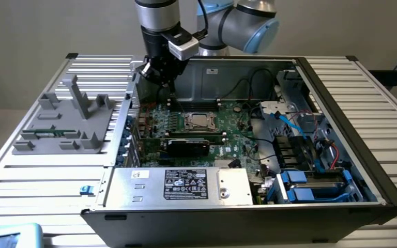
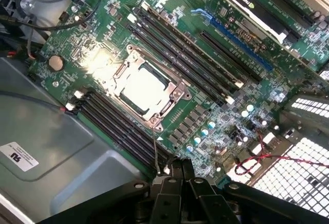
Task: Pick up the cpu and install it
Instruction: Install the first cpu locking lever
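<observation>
The cpu [image 1: 200, 120] [image 2: 145, 86] is a shiny silver square lying flat inside the metal socket frame on the green motherboard [image 1: 233, 137] [image 2: 216, 106], in the middle of the open computer case. My gripper [image 1: 164, 87] [image 2: 180, 168] hangs above the board's rear corner on the exterior view's left, up and off to the side of the socket. Its dark fingers are pressed together with nothing between them. It touches neither the cpu nor the board.
A black expansion card [image 1: 188, 144] lies just in front of the socket, and a silver box with a black label [image 1: 178, 185] sits at the case front. Memory slots [image 2: 180, 54] flank the socket. Cables and blue drive bays [image 1: 316, 186] fill the right side. A grey fixture [image 1: 67, 121] stands outside on the left.
</observation>
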Controlling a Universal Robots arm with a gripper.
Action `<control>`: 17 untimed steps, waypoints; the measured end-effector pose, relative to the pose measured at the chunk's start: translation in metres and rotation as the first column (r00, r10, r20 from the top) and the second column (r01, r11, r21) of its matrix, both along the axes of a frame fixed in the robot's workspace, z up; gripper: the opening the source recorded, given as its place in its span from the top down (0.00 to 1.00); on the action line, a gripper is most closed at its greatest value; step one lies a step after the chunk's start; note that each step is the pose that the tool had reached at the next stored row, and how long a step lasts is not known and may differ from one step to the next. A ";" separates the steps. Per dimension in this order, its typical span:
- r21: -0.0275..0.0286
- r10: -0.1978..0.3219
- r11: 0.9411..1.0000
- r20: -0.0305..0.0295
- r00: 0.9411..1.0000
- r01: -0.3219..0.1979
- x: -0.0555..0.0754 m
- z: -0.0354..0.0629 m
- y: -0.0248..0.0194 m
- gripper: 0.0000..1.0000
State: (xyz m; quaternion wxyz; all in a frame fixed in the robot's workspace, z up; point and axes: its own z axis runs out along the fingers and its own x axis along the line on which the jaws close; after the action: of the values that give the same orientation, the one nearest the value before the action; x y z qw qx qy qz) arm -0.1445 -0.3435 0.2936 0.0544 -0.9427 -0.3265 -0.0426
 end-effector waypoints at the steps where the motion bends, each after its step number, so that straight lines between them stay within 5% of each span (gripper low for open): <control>1: 0.004 -0.007 1.000 -0.001 1.000 0.007 0.000 -0.0001 0.0000 0.89; 10: 0.005 -0.088 0.996 -0.019 0.996 0.088 0.000 -0.0034 0.0000 0.89; 17: 0.005 -0.149 0.989 -0.023 0.989 0.150 0.000 -0.0143 0.0000 0.89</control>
State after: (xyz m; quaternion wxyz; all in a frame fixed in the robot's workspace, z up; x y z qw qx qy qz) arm -0.1448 -0.3435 0.2793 0.0578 -0.9647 -0.2541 -0.0370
